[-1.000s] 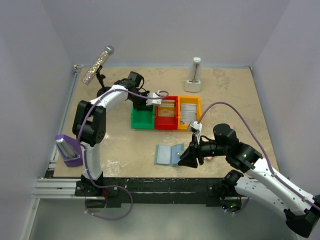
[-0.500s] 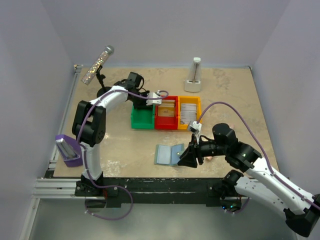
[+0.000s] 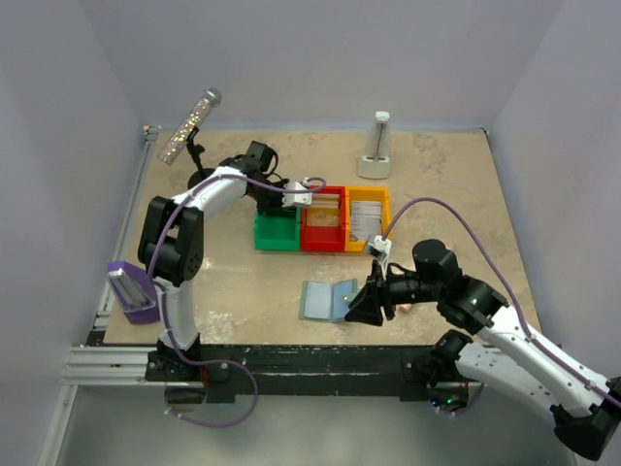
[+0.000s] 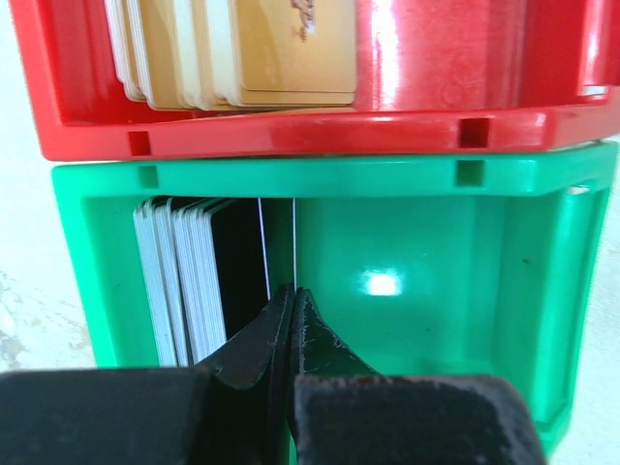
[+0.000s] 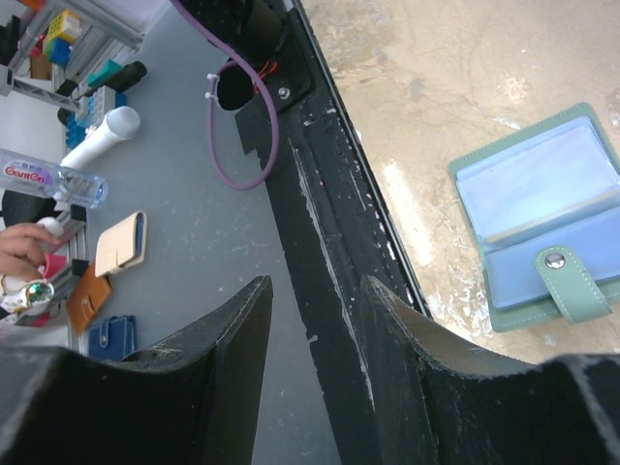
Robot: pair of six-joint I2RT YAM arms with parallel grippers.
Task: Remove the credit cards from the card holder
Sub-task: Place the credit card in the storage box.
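We see the tabletop [image 3: 446,214] carrying the green bin [image 3: 275,236] well behind the card holder [image 3: 325,299], which lies open. Our right jaws gape just right of the card holder, gripping nothing. Our left jaws, far behind it inside that bin, pinch a thin white credit card [image 4: 294,242] edge-on.
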